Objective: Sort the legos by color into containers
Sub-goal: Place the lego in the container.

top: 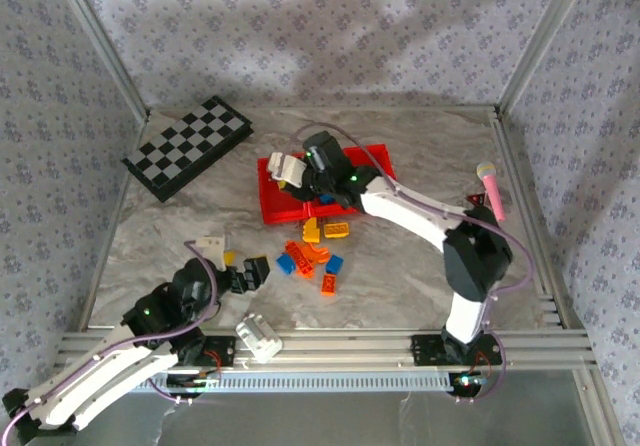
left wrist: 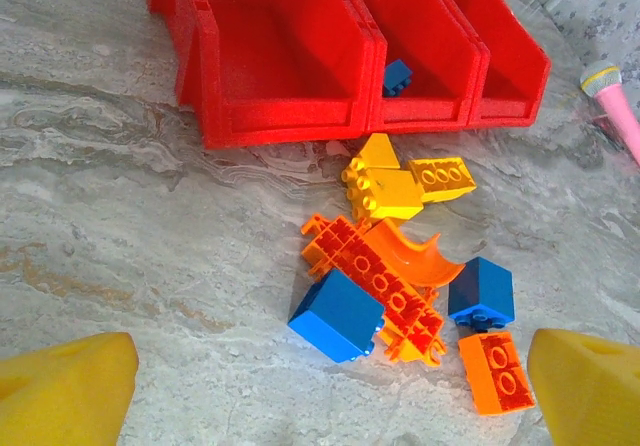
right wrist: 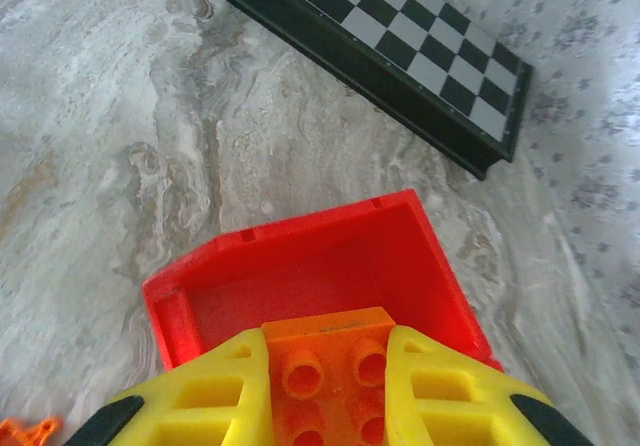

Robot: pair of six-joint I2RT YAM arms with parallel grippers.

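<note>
My right gripper (right wrist: 328,391) is shut on an orange lego (right wrist: 330,361), held studs up over the left compartment (right wrist: 440,276) of the red containers (top: 378,156). From above, that gripper (top: 298,171) hangs over the tray's left end. A blue lego (left wrist: 397,76) lies in the middle compartment. Loose legos lie on the table in front of the tray: two yellow (left wrist: 385,191), a long orange plate (left wrist: 380,276), an orange curve (left wrist: 420,251), two blue (left wrist: 340,314), and an orange brick (left wrist: 495,371). My left gripper (left wrist: 328,394) is open, low, just short of this pile, holding nothing.
A black-and-white checkered board (top: 188,146) lies at the back left. A pink microphone (top: 492,188) rests by the right rail. A white block (top: 260,336) sits at the near edge beside my left arm. Metal rails frame the table.
</note>
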